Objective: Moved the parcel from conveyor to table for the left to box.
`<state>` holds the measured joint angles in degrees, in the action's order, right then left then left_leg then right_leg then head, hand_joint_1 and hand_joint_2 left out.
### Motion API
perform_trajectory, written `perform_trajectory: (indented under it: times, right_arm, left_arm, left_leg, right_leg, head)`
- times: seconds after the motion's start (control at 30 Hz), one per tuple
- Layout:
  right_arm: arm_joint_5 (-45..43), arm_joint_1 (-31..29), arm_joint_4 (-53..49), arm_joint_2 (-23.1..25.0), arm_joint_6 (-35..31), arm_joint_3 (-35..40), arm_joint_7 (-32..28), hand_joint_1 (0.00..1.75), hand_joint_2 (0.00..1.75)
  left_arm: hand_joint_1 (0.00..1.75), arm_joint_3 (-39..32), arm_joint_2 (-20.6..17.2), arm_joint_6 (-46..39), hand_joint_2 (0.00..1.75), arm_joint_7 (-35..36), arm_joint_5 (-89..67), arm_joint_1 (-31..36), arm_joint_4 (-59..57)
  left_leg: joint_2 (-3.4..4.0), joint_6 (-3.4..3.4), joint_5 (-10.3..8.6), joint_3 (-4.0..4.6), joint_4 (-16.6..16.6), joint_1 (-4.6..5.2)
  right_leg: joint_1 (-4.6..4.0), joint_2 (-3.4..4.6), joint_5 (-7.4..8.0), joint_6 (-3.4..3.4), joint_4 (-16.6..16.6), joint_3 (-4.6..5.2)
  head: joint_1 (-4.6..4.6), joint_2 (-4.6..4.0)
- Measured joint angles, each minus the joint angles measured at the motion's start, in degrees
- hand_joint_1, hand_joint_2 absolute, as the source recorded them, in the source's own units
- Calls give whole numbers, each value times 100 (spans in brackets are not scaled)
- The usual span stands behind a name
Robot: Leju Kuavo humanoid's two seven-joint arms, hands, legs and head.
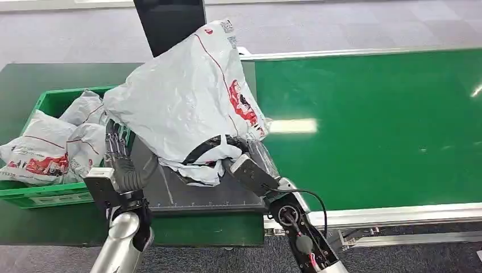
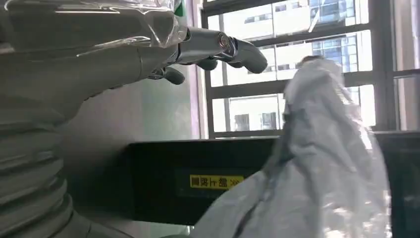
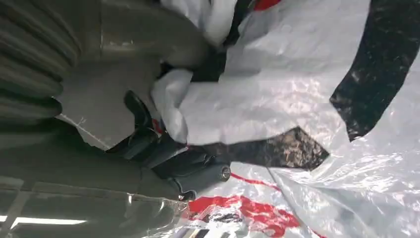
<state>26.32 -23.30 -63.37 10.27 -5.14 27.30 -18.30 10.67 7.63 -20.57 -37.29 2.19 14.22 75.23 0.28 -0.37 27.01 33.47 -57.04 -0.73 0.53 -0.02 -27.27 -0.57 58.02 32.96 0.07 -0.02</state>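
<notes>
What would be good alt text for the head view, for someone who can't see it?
The right robot hand holds a crumpled white parcel above a dark table, beside a green conveyor. The left robot hand waits open next to a green box of similar parcels.

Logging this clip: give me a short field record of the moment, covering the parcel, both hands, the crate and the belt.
parcel: white plastic mailer bag with red print, lifted above the dark table plate
right hand: right hand grips the parcel's lower edge from beneath
left hand: left hand holds nothing, fingers apart, beside the parcel
crate: green crate at the left, with similar white bags inside
conveyor: green belt, bare where visible
</notes>
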Motion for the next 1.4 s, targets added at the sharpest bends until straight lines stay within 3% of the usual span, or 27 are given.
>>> perform_trajectory:
  times: [0.6, 1.13, 1.4]
  right_arm:
    - [-645, -113, 157, -63, 273, -2, -76, 0, 175]
    - [-938, 932, -1914, -815, 326, -505, -389, 0, 175]
    - [-890, 1336, -2756, -1027, -24, -1084, -492, 0, 175]
  left_arm:
    - [0, -122, -70, -88, 175, 48, -42, -41, -9]
    - [0, -507, -120, -225, 175, 70, -328, -754, 564]
    - [0, -573, -116, -112, 175, 186, -634, -963, 866]
  left_leg:
    - [-2, 0, 0, -1, -1, 0]
    - [0, -3, 6, -1, -1, 0]
    - [1, -2, 8, 0, -1, 2]
  right_leg:
    - [0, 0, 0, 0, 0, 1]
    - [0, 0, -2, -1, -2, 4]
    - [3, 1, -2, -2, -3, 2]
  head:
    - [-2, 0]
    - [-2, 0]
    - [0, 0]
